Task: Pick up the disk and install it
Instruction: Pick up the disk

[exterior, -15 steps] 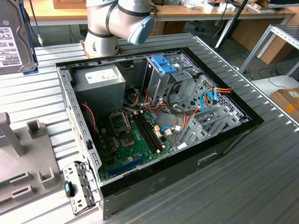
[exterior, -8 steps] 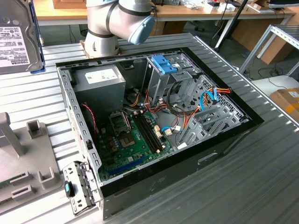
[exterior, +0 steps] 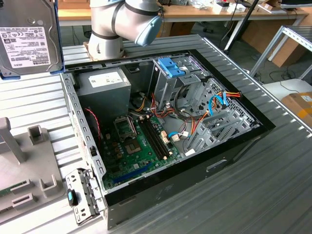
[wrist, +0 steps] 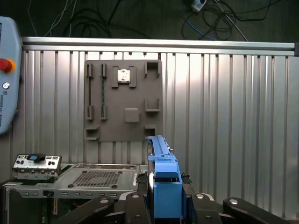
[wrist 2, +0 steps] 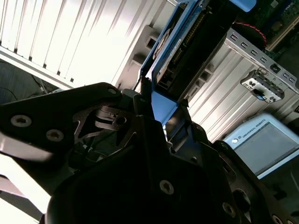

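Note:
The disk [exterior: 29, 36] hangs in the air at the exterior view's upper left, above the ribbed table. Its silver-grey face with a white label is turned to the camera, and a light-blue rail runs along its edge. It is apart from the open computer case [exterior: 161, 126]. In the first wrist view my gripper [wrist: 164, 198] is shut on the disk [wrist: 163, 177], seen edge-on with its blue rail between the dark fingers [wrist: 135, 205]. The second wrist view shows the gripper [wrist 2: 159, 112] clamping the disk [wrist 2: 170, 44] from one end.
Inside the case are a grey power-supply box [exterior: 105, 85], a silver cage with a blue latch [exterior: 170, 73], the motherboard [exterior: 139, 146] and loose cables. A grey fixture plate [wrist: 124, 100] lies on the ribbed table, beside a teach pendant [wrist: 7, 74]. The arm's base [exterior: 117, 24] stands behind the case.

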Controlling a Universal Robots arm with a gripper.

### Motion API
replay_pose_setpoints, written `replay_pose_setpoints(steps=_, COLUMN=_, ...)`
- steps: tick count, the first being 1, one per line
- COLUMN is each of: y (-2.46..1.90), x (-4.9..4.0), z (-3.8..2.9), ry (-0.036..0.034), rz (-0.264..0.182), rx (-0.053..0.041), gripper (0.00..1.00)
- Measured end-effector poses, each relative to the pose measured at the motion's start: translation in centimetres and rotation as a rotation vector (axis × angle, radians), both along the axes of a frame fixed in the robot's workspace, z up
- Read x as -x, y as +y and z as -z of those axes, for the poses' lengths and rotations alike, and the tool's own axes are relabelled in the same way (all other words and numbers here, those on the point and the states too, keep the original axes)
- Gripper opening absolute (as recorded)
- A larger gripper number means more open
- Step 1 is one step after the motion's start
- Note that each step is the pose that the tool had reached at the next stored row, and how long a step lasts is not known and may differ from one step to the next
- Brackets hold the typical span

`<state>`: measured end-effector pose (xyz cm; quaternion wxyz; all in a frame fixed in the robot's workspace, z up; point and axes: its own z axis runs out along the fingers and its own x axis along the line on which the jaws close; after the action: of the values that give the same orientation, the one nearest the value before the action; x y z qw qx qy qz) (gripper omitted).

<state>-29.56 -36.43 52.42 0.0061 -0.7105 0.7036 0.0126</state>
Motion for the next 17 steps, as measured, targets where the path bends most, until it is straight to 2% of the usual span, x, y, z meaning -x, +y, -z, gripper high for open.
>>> replay_pose_setpoints(steps=2, y=0.0, x=-0.39, z=0.0, ry=0.0, rz=0.0, rx=0.0, gripper=0.37)
replay_pose_setpoints(steps=5, y=0.0, x=-1.62, z=0.0, ry=0.0, rz=0.0, rx=0.0, gripper=0.37)
replay_pose_setpoints(steps=12, y=0.0, x=-3.2, z=0.0, ry=0.0, rz=0.0, rx=0.0, gripper=0.37)
replay_pose_setpoints(steps=17, y=0.0, x=-4.65, z=0.0, ry=0.0, rz=0.0, rx=0.0, gripper=0.37)
